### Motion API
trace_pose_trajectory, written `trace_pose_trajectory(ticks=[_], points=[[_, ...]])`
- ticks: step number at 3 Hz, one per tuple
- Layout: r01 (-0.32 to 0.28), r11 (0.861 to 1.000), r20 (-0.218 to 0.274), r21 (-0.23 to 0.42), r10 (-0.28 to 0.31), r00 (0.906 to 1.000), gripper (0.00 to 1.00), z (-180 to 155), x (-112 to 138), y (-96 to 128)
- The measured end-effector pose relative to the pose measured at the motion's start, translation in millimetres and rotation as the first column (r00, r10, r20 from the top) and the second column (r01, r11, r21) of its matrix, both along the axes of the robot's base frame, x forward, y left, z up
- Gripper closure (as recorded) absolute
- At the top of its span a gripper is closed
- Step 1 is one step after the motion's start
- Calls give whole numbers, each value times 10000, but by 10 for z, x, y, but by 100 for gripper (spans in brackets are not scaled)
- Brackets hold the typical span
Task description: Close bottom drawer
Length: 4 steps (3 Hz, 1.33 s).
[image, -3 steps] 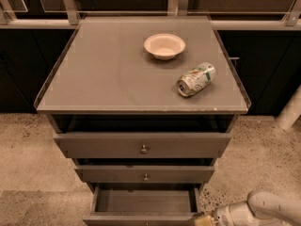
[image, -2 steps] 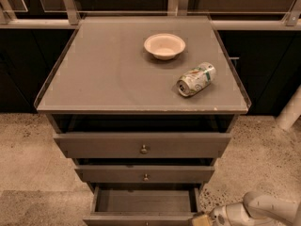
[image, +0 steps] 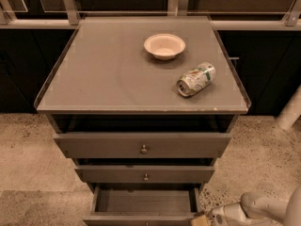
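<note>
The bottom drawer [image: 141,202] is the lowest of three grey-brown drawers and stands pulled out, with its empty inside showing. Its front panel is cut off by the frame's bottom edge, and only the top of its knob is in view. My gripper [image: 205,219] is at the bottom right, low to the floor, right by the drawer's front right corner. The white arm [image: 263,208] reaches in from the right edge. I cannot tell whether the gripper touches the drawer.
The middle drawer [image: 146,174] and top drawer [image: 143,146] sit above, each pulled out a little. On the cabinet top [image: 103,74] are a pale bowl [image: 164,45] and a can lying on its side [image: 196,79]. Speckled floor lies on both sides, and a white post [image: 289,112] stands at the right.
The gripper has shifted only slightly beside the drawer's front right corner. The bottom drawer stands open as before.
</note>
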<state>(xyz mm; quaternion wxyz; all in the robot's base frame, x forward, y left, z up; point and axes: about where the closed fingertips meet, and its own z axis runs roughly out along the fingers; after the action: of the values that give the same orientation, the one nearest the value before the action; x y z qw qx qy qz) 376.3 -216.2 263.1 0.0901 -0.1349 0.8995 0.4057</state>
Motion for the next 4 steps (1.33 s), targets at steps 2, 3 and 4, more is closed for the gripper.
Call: trace_pose_trajectory(ticks=[2, 3, 4], points=[[707, 9970, -624, 318, -686, 9957, 100, -469, 153, -21], [1222, 9919, -815, 357, -1189, 9895, 100, -691, 169, -22], [1222, 9919, -815, 357, -1189, 9895, 100, -662, 169, -22]])
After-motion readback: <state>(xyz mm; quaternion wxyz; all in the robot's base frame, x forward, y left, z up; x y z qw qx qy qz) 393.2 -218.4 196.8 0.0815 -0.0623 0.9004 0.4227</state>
